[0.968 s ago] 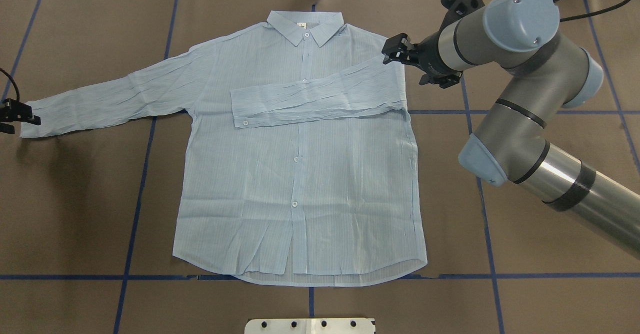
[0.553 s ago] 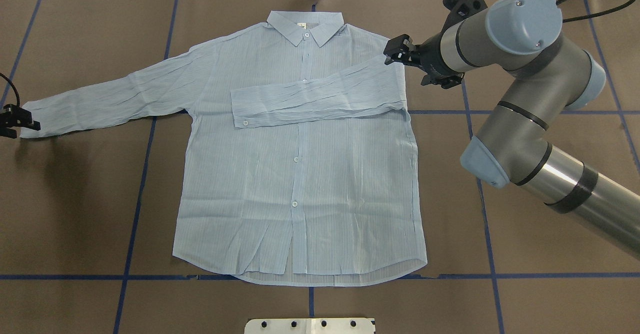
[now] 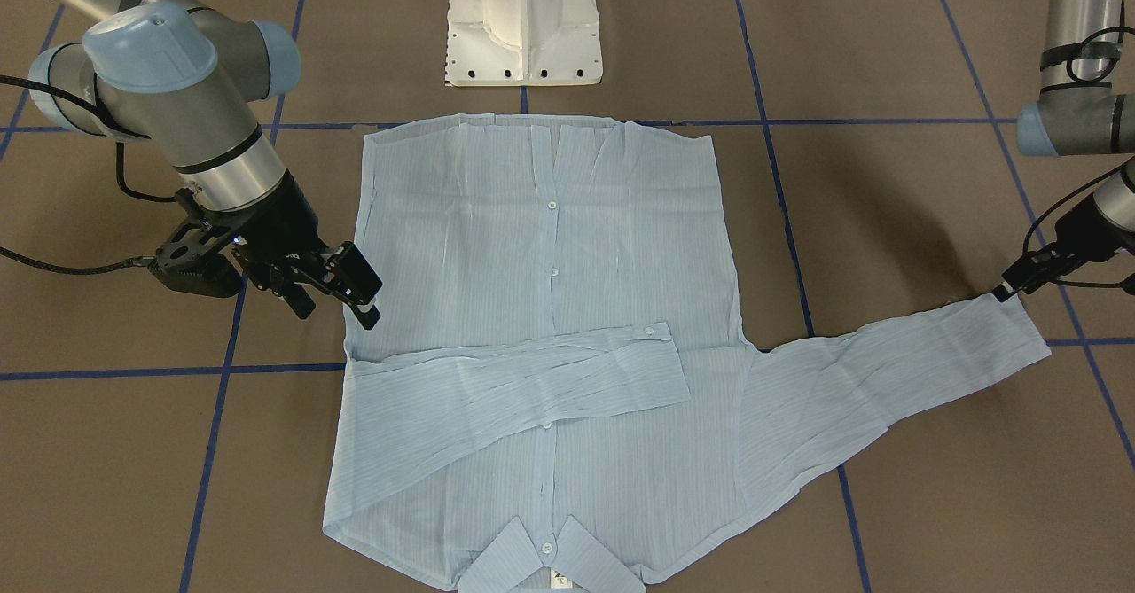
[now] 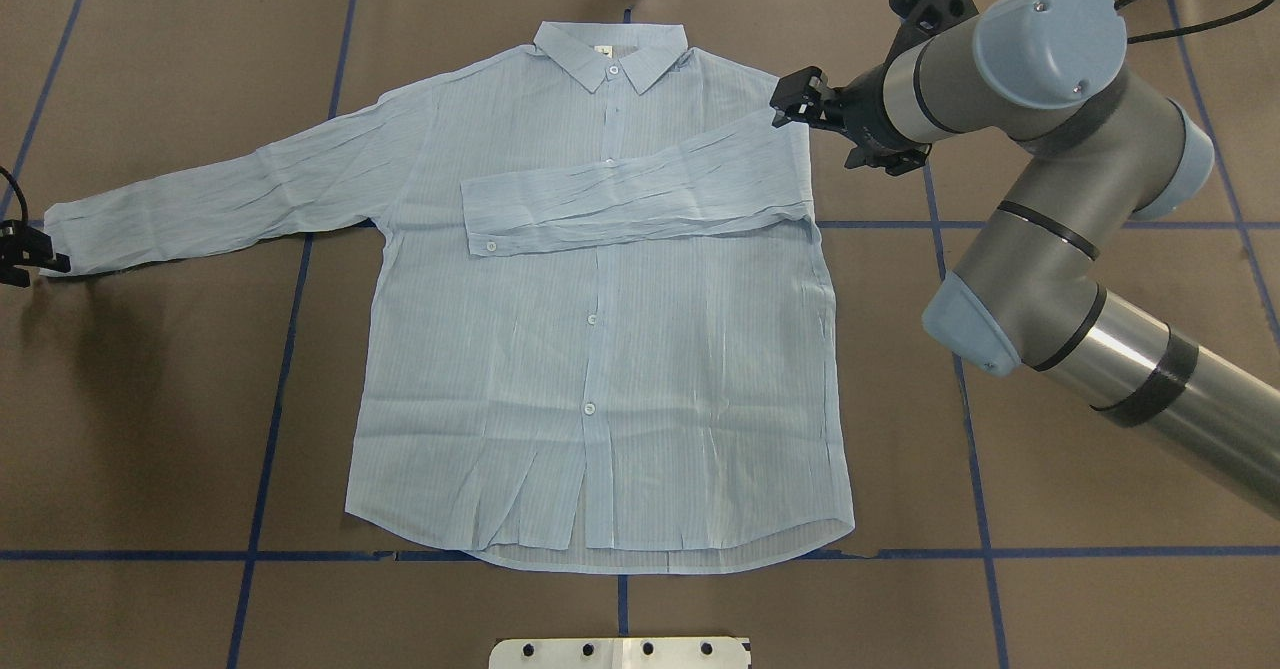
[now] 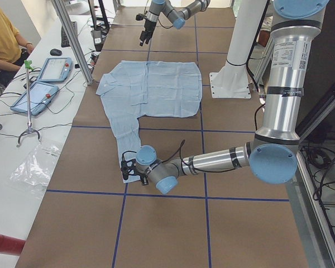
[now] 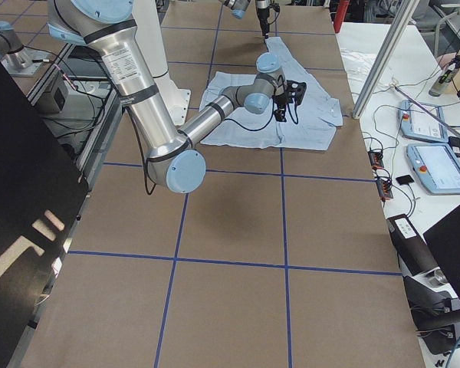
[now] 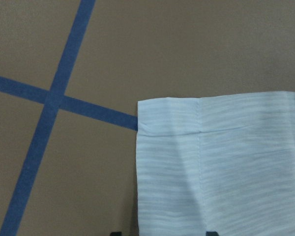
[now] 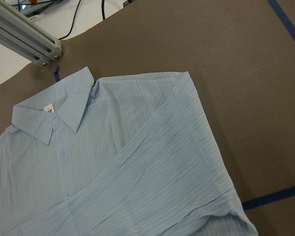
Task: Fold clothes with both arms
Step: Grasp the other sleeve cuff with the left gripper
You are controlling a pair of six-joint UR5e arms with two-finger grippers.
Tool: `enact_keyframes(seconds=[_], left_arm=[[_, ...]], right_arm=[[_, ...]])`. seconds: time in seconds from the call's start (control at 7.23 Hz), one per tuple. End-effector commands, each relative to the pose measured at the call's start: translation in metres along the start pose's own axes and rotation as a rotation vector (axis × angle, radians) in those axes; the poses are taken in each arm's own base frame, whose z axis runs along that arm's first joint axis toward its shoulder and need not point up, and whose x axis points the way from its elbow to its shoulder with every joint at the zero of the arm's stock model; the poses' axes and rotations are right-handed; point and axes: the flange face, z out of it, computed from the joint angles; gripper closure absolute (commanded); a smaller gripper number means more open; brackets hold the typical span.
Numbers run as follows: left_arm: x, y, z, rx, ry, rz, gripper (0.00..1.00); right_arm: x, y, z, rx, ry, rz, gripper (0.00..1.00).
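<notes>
Brown-paper table (image 4: 150,399) | shirt (image 4: 600,369) judged thin, limp, light | hold advised at cuff (image 4: 70,239), 9 o'clock | L gripper (image 3: 1006,292) parted at cuff | R gripper (image 4: 787,99) parted, empty

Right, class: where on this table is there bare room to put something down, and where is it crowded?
Free: the table patch between the outstretched sleeve, the shirt and the near edge; also the strip between hem and white pedestal base. Crowded: the middle under the shirt, the cuff by the left fingers, the shoulder by the right fingers.

One shirt (image 4: 600,369), two arms (image 4: 1040,249) (image 5: 212,162), two pincers (image 4: 790,101) (image 3: 1009,287), one white pedestal (image 3: 523,35), two tablets (image 5: 54,70) (image 5: 36,97), one person (image 5: 3,39).
</notes>
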Motion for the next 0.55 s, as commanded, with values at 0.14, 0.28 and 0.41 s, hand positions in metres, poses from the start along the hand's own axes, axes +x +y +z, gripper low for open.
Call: enact_keyframes(seconds=[0.14,0.28,0.41], left_arm=[[-0.0004,0.0002,0.0001,-0.001,-0.001,-0.007,0.91],[-0.0001,0.0007,0.0001,-0.006,0.002,-0.007,1.00],[0.0016,0.0011,-0.0006,-0.010,0.007,-0.005,1.00]], right_arm=[[0.0085,-0.0006,-0.0018,0.006,0.004,0.002,0.01],[0.0168,-0.0015,0.0003,0.003,0.014,-0.007,0.01],[0.0163,-0.0013,-0.0005,0.003,0.011,-0.017,0.01]])
